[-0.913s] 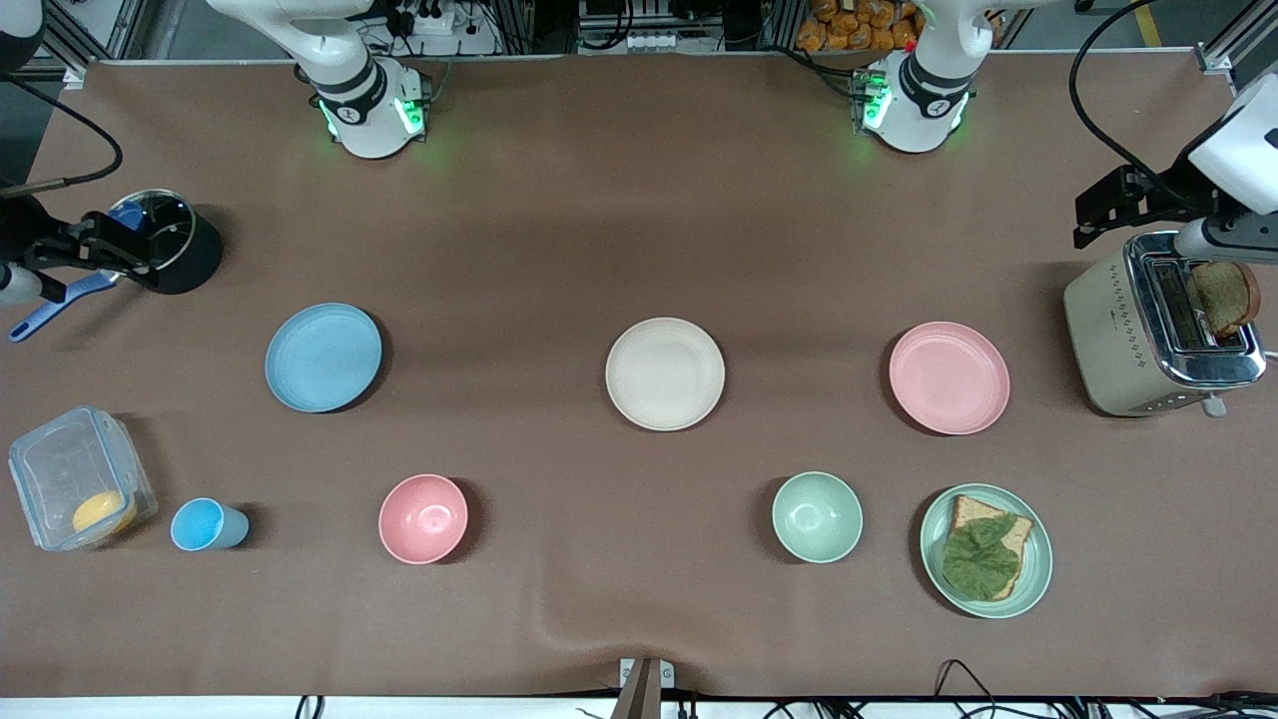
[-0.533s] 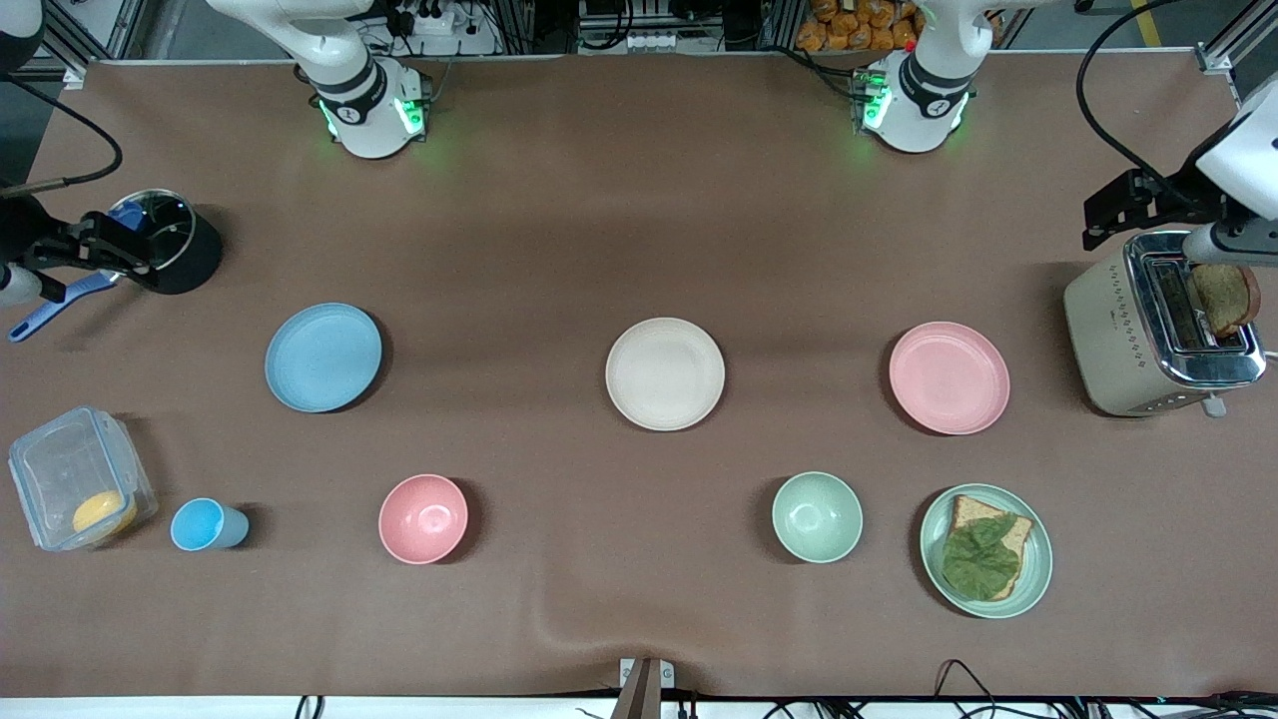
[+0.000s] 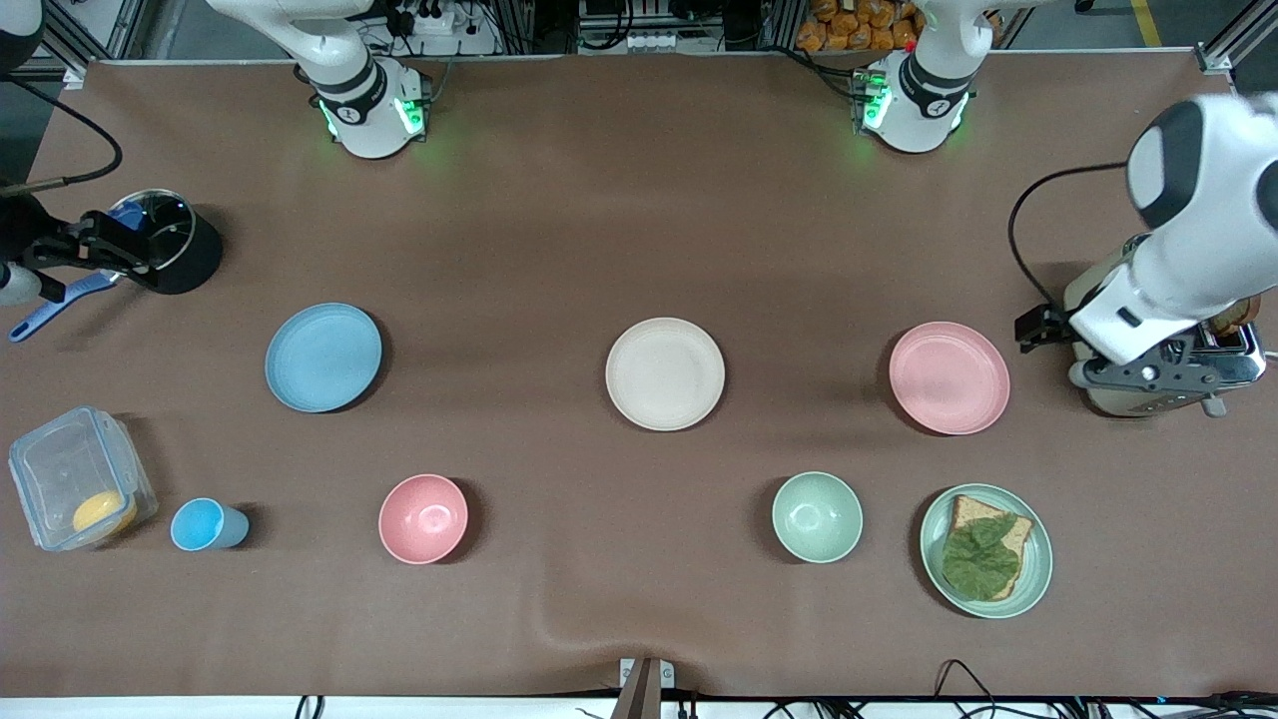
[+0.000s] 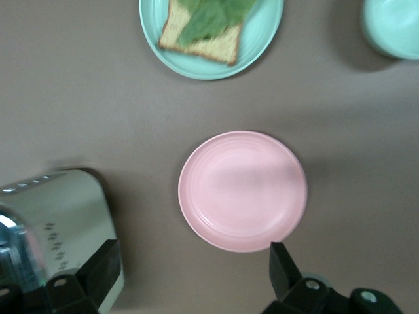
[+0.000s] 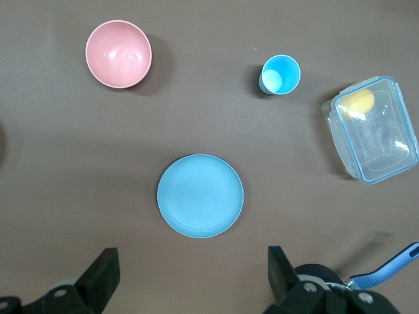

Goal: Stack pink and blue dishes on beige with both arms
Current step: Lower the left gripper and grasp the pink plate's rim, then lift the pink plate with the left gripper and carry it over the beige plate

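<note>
The flat round cream-beige matte plate [image 3: 665,373] lies bare in the middle of the brown surface [image 3: 599,220], a sensible base for the stack since either arm can reach it. The flat pale pink matte plate [image 3: 949,377] sits well apart from it toward the left arm's end, and the flat light blue matte plate [image 3: 323,357] well apart toward the right arm's end, so each arm has one dish on its own side. Nothing is stacked yet, so the job looks to be at its very start. The left gripper [image 4: 190,278] hangs over the silver pop-up toaster [image 3: 1158,335] just beside the pink plate, its jaws spread wide and holding nothing, the pink plate framed between them in the wrist view; I judge it is lining up for that dish. The right gripper [image 5: 190,281] hovers over the black pot [image 3: 170,245] at its end of the surface, jaws likewise released and empty, looking down on the blue plate. Each plate's shallow rim probably calls for an edge pinch.
</note>
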Action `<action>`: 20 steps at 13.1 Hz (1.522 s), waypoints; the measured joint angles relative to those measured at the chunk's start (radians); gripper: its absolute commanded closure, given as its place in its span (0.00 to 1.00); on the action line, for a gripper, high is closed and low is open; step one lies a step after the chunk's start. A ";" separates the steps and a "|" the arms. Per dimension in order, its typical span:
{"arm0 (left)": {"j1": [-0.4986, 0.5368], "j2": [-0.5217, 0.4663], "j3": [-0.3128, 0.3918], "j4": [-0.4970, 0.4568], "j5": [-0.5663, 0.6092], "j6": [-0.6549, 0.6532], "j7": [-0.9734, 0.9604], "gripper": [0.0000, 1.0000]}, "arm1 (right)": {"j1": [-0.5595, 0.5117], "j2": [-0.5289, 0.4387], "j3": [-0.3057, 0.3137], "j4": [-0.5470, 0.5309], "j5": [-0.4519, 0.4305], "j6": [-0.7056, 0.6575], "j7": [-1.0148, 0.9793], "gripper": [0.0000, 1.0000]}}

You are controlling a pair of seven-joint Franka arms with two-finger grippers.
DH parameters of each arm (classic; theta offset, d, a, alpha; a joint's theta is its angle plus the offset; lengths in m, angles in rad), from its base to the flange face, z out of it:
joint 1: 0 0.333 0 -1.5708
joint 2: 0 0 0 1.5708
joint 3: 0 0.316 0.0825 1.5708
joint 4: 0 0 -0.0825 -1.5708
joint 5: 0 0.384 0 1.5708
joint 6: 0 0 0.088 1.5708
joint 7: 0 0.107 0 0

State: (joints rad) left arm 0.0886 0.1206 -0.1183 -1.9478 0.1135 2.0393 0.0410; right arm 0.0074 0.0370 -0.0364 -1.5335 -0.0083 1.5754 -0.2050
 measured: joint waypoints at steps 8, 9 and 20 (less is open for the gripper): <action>0.143 0.208 0.003 -0.155 0.000 0.291 0.051 0.00 | 0.000 0.000 0.000 0.001 0.000 0.000 0.000 0.00; 0.165 0.244 0.003 -0.155 0.000 0.318 0.058 0.00 | 0.001 0.000 0.000 0.001 0.000 0.000 0.000 0.00; 0.187 0.337 -0.010 -0.147 0.000 0.367 0.062 0.85 | 0.008 0.000 0.000 0.001 0.000 -0.001 0.000 0.00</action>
State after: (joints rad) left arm 0.2757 0.4572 -0.1284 -2.0950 0.1137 2.4060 0.1025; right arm 0.0153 0.0371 -0.0367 -1.5320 -0.0083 1.5745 -0.2053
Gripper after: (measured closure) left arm 0.493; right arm 0.000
